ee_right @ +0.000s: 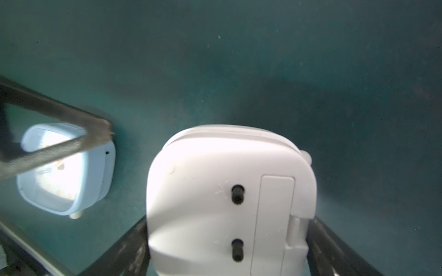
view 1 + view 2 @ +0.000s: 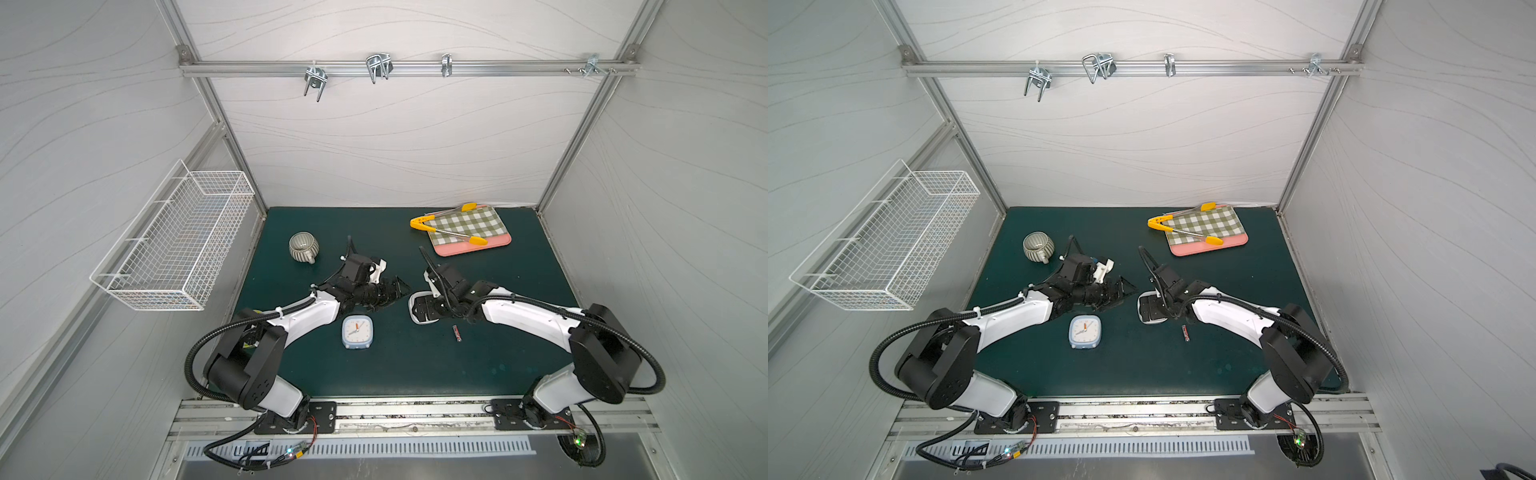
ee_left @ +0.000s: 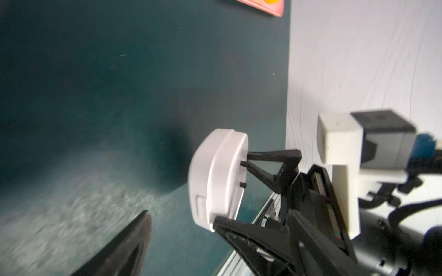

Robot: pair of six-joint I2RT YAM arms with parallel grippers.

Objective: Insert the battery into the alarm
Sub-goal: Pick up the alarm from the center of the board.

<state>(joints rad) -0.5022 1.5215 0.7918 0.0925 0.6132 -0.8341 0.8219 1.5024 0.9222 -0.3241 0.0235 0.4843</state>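
Pale grey wave-patterned wall panels (image 2: 395,145); aluminium rail (image 2: 498,67) with hooks (image 2: 377,67); white wire basket (image 2: 174,245) on side wall; dark green worktop (image 2: 395,374)

We see bright, even top views; wrist views blur, glare bleaching the white alarm (image 1: 210,186) in the right tool (image 1: 228,221).

Two alarms: white alarm (image 1: 215,191), blue alarm (image 2: 357,331); one battery (image 2: 457,333), one mug (image 2: 304,247), one tongs (image 2: 417,224).

Both arms bent inward, left gripper (image 2: 400,294) jaws apart, empty, right gripper (image 2: 420,308) jaws clamping white alarm (image 1: 203,191).
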